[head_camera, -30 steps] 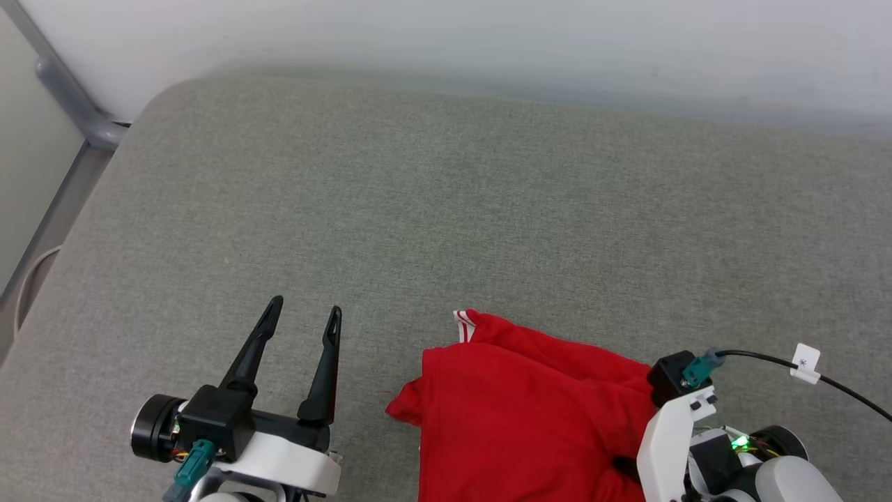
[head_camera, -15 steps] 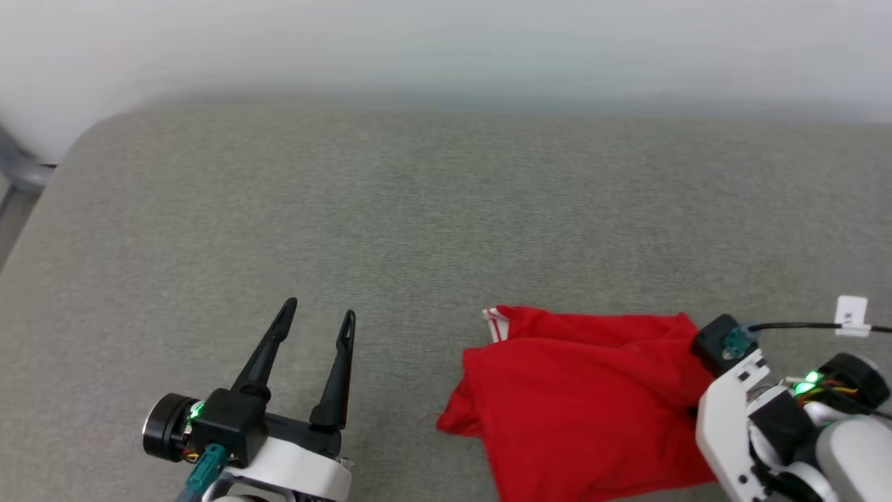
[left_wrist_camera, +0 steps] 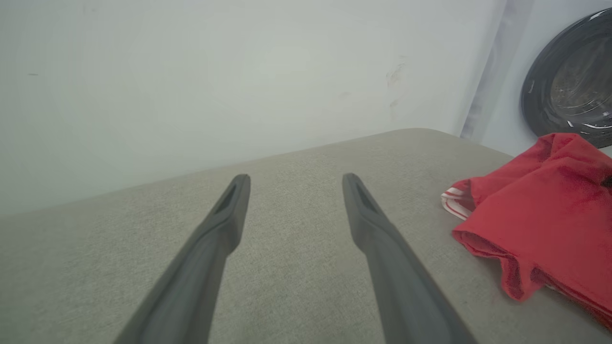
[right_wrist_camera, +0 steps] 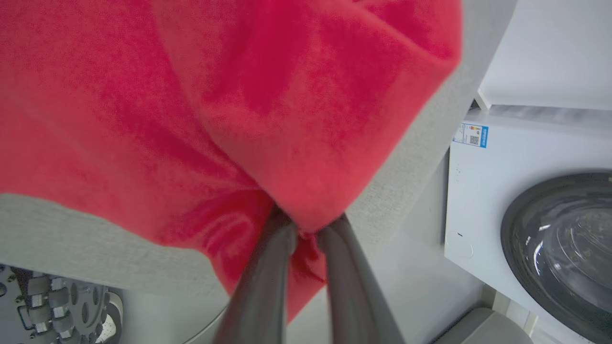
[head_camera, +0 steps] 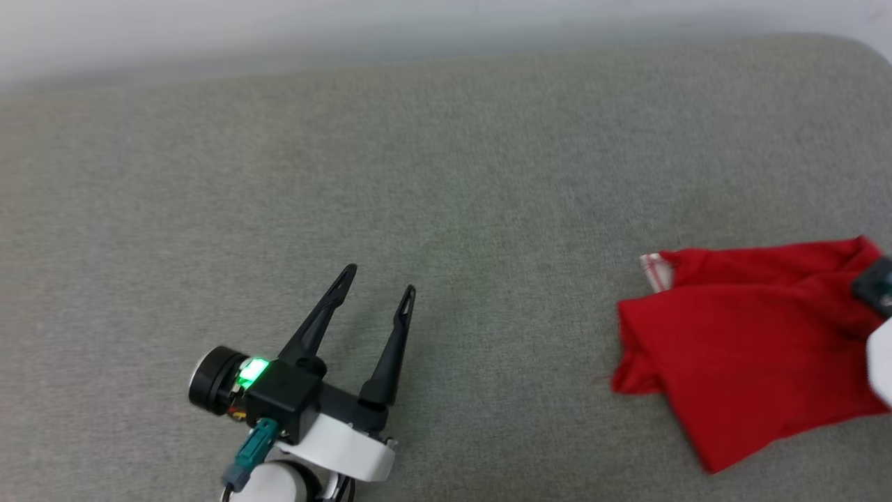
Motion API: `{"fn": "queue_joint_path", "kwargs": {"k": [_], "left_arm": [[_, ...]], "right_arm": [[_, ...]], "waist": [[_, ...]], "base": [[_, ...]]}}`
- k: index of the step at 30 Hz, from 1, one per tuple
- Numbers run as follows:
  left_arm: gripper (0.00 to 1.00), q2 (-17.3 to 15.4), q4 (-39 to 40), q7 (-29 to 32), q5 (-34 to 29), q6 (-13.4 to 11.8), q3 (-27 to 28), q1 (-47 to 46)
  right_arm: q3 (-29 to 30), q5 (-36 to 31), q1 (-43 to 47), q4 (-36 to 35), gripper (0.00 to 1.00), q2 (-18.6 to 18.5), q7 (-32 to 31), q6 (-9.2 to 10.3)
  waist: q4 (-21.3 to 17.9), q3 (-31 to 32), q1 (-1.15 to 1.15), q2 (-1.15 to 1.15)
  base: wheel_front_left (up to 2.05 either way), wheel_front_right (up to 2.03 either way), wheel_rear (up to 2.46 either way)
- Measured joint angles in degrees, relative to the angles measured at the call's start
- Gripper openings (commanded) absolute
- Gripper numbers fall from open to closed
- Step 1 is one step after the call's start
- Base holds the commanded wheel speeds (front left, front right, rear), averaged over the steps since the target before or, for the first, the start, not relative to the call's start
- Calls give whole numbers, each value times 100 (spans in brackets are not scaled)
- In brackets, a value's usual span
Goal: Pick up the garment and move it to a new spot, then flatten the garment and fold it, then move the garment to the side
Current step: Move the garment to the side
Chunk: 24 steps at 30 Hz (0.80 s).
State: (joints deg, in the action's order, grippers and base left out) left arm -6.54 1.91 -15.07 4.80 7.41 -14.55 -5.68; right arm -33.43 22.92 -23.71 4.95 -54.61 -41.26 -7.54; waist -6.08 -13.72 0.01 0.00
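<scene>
The garment (head_camera: 746,348) is a red shirt, folded into a loose bundle at the right edge of the grey cushion, with a striped trim corner (head_camera: 655,270) showing. In the left wrist view the garment (left_wrist_camera: 550,210) lies to the right of my open left gripper (left_wrist_camera: 295,184). That left gripper (head_camera: 380,282) hovers over bare cushion, well left of the shirt, holding nothing. My right gripper (right_wrist_camera: 308,229) is shut on a fold of the garment (right_wrist_camera: 201,105), whose cloth covers the fingertips. A part of the right arm (head_camera: 879,321) shows at the right edge of the head view.
The grey cushion (head_camera: 432,174) spreads wide with a pale wall behind it. A white washing machine (right_wrist_camera: 540,200) with a dark round door (left_wrist_camera: 569,81) stands beyond the cushion's right end.
The head camera has swung, so everything sits differently in the picture. The right arm has carried the garment rightward, away from the left gripper, which stays open.
</scene>
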Motion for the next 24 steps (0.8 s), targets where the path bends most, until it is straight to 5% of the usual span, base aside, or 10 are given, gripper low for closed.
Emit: {"fn": "queue_joint_path", "kwargs": {"k": [8,24], "left_arm": [[100,-193,248,0,-97,1,-463,-733],[100,-557,1143,0,-297,1,-882,-1665]], "right_arm": [[600,-122,-545,1463,0,-264,1020,0],[2476,-823,-1308,3898,0,334,2170,-1]], "waist": [[-260,-764,0,0],[-412,-2044,1,0]], "base": [[0,0,0],[0,0,0]]}}
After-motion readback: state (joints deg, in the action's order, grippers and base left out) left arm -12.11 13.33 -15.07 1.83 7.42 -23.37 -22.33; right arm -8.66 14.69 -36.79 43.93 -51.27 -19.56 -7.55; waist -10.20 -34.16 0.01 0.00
